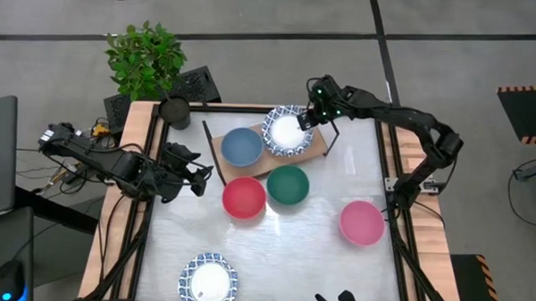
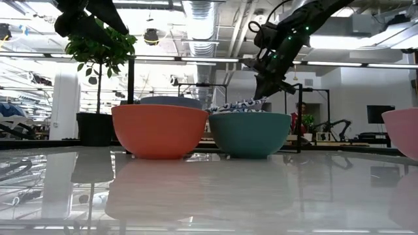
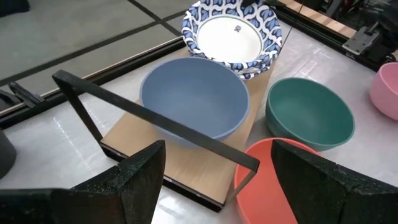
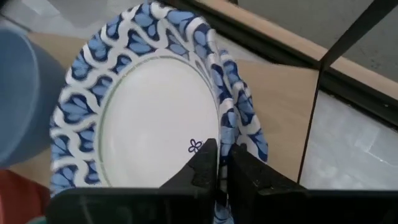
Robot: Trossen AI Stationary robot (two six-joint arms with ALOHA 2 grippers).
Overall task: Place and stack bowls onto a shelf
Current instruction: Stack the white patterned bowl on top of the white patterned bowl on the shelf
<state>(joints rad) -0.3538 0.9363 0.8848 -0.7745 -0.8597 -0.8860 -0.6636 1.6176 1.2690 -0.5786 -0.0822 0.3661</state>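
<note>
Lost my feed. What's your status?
Right gripper pinching patterned bowl's rim on shelf. Left gripper open, waiting beside shelf. Nothing blocking.

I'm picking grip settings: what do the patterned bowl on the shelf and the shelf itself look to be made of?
Patterned bowl: probably disposable paper, going by its matte white inside and printed blue rim, which creases and bends where it's pinched. Shelf: a matte light-brown board, apparently wood or laminate, on a thin black frame that looks like metal. The right gripper pinches the bowl's rim.

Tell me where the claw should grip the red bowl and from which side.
Grip the red bowl by its rim, from above: it sits upright and open. Probably take the edge facing the left claw, since the green bowl crowds the opposite side.
</note>
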